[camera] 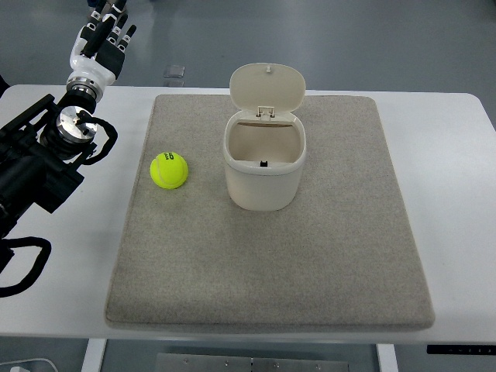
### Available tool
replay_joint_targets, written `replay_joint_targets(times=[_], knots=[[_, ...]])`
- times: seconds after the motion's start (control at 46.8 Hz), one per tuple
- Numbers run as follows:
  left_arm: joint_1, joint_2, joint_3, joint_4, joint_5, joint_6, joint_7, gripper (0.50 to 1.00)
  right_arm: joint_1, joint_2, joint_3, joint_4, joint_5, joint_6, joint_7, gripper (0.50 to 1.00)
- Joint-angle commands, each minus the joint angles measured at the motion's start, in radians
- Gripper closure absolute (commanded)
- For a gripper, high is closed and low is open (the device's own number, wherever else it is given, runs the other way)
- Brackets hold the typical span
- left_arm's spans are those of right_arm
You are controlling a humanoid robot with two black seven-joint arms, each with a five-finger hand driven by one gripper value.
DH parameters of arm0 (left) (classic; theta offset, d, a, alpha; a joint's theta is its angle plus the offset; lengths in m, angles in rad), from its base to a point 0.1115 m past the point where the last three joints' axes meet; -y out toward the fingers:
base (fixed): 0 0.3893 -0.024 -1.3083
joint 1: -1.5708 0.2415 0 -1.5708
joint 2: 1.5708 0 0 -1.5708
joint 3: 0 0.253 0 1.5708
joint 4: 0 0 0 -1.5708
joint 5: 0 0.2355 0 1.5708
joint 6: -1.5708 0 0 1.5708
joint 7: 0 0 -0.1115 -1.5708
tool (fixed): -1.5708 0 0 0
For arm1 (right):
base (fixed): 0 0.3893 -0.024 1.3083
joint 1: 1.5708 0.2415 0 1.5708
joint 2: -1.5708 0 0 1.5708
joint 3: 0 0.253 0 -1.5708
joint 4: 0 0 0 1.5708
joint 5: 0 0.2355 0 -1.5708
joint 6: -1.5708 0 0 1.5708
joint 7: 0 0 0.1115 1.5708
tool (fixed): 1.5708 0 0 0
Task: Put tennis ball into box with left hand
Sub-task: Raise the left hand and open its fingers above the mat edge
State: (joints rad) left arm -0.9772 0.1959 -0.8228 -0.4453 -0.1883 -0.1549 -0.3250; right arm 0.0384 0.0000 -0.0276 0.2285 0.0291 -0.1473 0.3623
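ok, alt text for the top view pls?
A yellow tennis ball lies on a grey mat, left of a cream box with its flip lid open. The robot's left hand hovers open beyond the white table's far-left corner, holding nothing.

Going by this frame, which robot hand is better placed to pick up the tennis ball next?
Left. The left robot hand is in view beyond the table's far left edge, fingers open, on the same side as the tennis ball, which lies on the mat left of the open box. No right arm shows.
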Motion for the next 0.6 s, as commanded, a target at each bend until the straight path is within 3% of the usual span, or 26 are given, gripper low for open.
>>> replay_joint_targets(times=[0.0, 0.577], knots=[[0.0, -0.001, 0.001, -0.001, 0.001, 0.0, 0.0, 0.51, 0.0, 0.0, 0.0, 0.0, 0.0, 0.0, 0.001, 0.562], [-0.012, 0.02, 0.004, -0.029, 0.001, 0.001, 0.014, 0.51, 0.0, 0.0, 0.0, 0.0, 0.0, 0.0, 0.0, 0.562]])
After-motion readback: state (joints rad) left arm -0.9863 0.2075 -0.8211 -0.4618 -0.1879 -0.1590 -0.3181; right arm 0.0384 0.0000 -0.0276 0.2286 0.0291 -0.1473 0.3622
